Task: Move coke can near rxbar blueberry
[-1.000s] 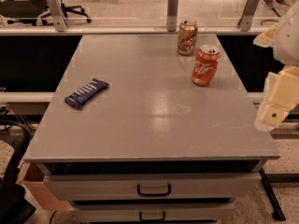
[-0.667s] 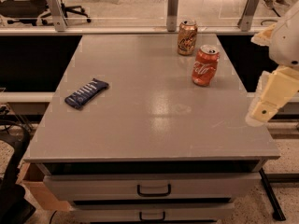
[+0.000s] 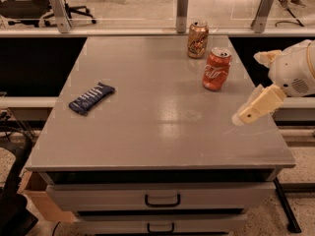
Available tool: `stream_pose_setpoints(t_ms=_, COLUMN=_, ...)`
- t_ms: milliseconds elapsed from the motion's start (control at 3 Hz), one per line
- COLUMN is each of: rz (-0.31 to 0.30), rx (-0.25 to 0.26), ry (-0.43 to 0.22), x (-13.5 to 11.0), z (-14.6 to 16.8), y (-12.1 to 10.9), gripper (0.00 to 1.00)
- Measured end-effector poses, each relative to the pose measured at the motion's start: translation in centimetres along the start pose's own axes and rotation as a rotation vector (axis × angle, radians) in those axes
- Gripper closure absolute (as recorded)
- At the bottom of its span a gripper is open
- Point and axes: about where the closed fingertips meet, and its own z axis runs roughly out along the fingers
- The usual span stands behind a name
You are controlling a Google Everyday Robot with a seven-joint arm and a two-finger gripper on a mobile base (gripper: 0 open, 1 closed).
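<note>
The coke can (image 3: pixel 216 69), red-orange with white script and a silver top, stands upright at the back right of the grey table (image 3: pixel 147 136). The rxbar blueberry (image 3: pixel 91 98), a flat dark navy bar, lies near the table's left edge, far from the can. My gripper (image 3: pixel 244 116) hangs over the table's right edge, below and to the right of the coke can, apart from it and holding nothing that I can see.
A tan-gold can (image 3: pixel 197 33) stands just behind and left of the coke can. A railing with posts (image 3: pixel 182 4) runs along the table's back. Drawers with handles (image 3: pixel 162 200) are below the front edge. Office chairs stand at the back left.
My gripper has moved left from beyond the table's right side to over its right edge. The cans and the bar have not moved.
</note>
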Motion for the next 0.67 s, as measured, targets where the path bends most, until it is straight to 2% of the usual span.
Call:
stream_pose_setpoints(t_ms=333, rz=0.091, rx=0.083, ry=-0.208, x=0.3, z=2.4, y=-3.9, gripper=0.0)
stream_pose_setpoints(t_ms=667, rz=0.172, rx=0.21, ry=-0.383, x=0.7, z=3.3, y=-8.4, gripper=0.0)
